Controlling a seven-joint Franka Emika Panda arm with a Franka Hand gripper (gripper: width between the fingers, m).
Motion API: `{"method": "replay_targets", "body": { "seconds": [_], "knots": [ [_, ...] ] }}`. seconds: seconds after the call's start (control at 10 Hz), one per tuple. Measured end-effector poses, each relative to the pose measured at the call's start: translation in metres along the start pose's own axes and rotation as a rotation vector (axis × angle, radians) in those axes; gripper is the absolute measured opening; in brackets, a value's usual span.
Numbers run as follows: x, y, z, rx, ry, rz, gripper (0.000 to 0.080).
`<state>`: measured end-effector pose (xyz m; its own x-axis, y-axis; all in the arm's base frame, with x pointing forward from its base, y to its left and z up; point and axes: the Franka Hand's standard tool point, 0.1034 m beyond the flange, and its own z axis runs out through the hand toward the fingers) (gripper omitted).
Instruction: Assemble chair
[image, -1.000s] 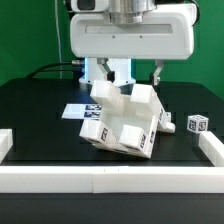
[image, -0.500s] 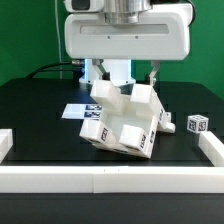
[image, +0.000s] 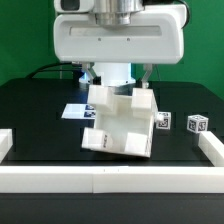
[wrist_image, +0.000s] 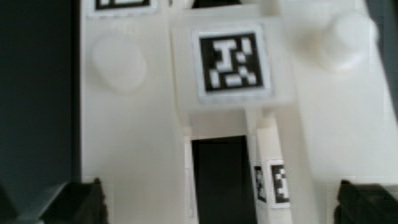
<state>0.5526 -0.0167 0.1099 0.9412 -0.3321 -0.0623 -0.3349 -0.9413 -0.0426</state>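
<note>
The gripper (wrist_image: 217, 204) stood wide open, holding nothing, its fingers (wrist_image: 71, 208) straddling the tilted chair (image: 120, 128) directly beneath it.

1. A robotics lab test rig: a big white robot arm (image: 120, 40) hangs over a black tabletop (image: 35, 125).
2. White rails (image: 110, 180) fence the tabletop, with a plain green backdrop (image: 25, 40) behind.
3. Printed square tags mark the marker board (image: 72, 111) and the chair (image: 115, 125).
</note>
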Motion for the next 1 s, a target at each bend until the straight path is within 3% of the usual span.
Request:
{"method": "replay_targets", "body": {
  "seconds": [0.4, 1.0],
  "knots": [
    [0.005, -0.009, 0.007, -0.007, 0.024, -0.019, 0.0648],
    [0.048, -0.015, 0.008, -0.012, 0.177, -0.057, 0.0648]
  ]
}}
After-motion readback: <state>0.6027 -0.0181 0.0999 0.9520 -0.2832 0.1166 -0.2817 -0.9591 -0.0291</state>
